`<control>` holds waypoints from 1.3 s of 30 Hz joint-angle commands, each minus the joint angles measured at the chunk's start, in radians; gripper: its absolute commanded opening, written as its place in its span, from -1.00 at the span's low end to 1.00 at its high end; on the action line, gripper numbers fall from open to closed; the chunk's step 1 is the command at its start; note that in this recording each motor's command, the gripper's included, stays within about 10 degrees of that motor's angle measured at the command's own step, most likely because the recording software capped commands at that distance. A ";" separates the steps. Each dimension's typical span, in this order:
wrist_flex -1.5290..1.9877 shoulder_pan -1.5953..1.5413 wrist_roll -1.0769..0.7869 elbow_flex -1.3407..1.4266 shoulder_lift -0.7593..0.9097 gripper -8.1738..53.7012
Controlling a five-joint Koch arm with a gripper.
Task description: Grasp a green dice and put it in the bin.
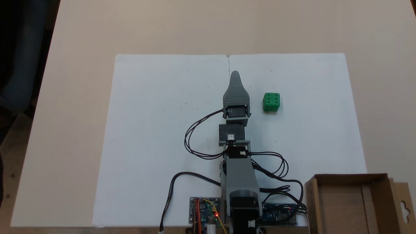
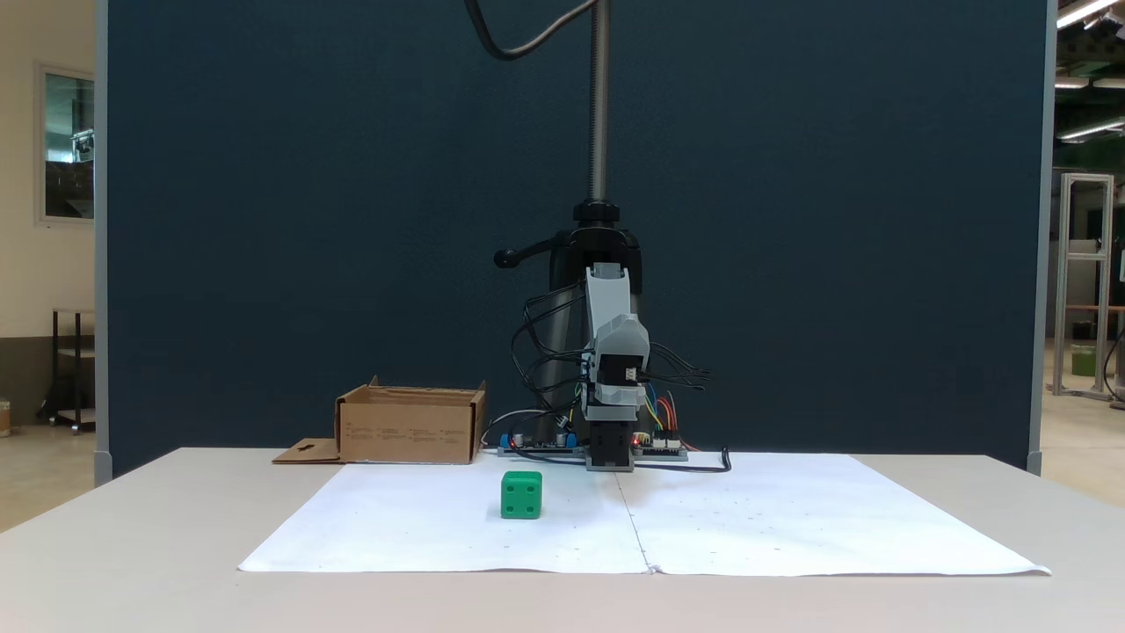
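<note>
The green dice (image 1: pixel 271 102) sits on white paper, to the right of my gripper (image 1: pixel 235 76) in this fixed view and clear of it by about a dice width. In the other fixed view the green dice (image 2: pixel 521 495) lies left of and nearer the camera than the gripper (image 2: pixel 610 457). The gripper is well above the paper and points away from the arm's base. One jaw covers the other, so its state is hidden. The bin (image 1: pixel 351 177), a brown cardboard box with a hang-hole flap (image 1: pixel 404 204), stands beside the base and appears again as the bin (image 2: pixel 409 431) at the back left.
Two white paper sheets (image 1: pixel 162 130) cover the beige table (image 1: pixel 81 32). Circuit boards (image 1: pixel 204 214) and loose black cables (image 1: pixel 195 136) lie around the arm's base. A dark stand pole (image 2: pixel 598 132) rises behind the arm before a blue partition.
</note>
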 commanded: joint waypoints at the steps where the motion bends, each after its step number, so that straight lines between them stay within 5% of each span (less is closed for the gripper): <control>1: -0.012 -0.028 -0.011 0.072 0.112 0.66; 20: 0.043 -0.021 -0.012 0.051 0.110 0.63; 39: 1.035 0.095 -0.012 -0.448 0.114 0.70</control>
